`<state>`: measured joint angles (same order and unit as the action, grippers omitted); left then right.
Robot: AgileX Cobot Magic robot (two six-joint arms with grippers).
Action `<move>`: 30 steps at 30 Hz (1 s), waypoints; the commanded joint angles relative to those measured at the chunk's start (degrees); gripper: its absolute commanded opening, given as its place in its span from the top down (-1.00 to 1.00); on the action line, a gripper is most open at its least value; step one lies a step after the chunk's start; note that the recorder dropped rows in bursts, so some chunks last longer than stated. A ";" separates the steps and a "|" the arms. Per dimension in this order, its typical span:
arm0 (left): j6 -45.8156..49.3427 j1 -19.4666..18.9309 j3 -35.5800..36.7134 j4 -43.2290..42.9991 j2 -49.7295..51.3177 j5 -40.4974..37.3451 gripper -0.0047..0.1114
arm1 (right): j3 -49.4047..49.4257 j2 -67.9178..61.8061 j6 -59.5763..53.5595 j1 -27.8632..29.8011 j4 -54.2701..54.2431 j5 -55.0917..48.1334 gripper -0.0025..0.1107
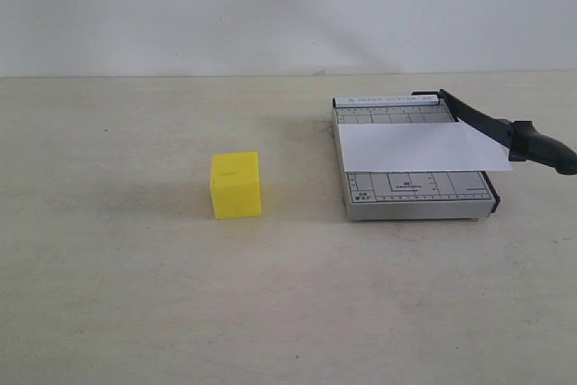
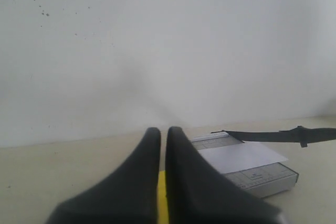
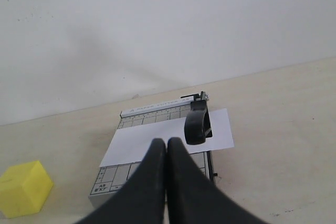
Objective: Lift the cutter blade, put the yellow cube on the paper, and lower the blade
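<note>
The cube [image 1: 236, 184] stands left of the trimmer [image 1: 424, 197], with the paper [image 1: 419, 146] lying across it.

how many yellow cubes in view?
1. The cube sits on the table, left of the trimmer in the exterior view, clear of it. No other yellow cube is in view.

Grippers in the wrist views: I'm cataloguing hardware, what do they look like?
Both the left gripper and right gripper have two black, smooth fingers that widen from rounded tips. No cables or markings show; the arms are out of view.
</note>
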<state>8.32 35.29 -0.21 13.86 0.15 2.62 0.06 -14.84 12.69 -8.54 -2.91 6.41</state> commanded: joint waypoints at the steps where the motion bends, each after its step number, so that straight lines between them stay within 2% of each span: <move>1: -0.66 -0.33 0.21 0.50 -0.15 -0.94 0.84 | -0.06 0.28 0.08 -0.05 0.26 0.71 0.96; 30: -5.20 -0.33 0.21 0.50 -0.15 -6.70 0.84 | -0.06 0.28 0.08 -0.05 -0.13 1.12 0.96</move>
<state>3.70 35.29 -0.21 13.96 0.15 -3.81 0.06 -14.84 12.69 -8.54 -3.14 6.75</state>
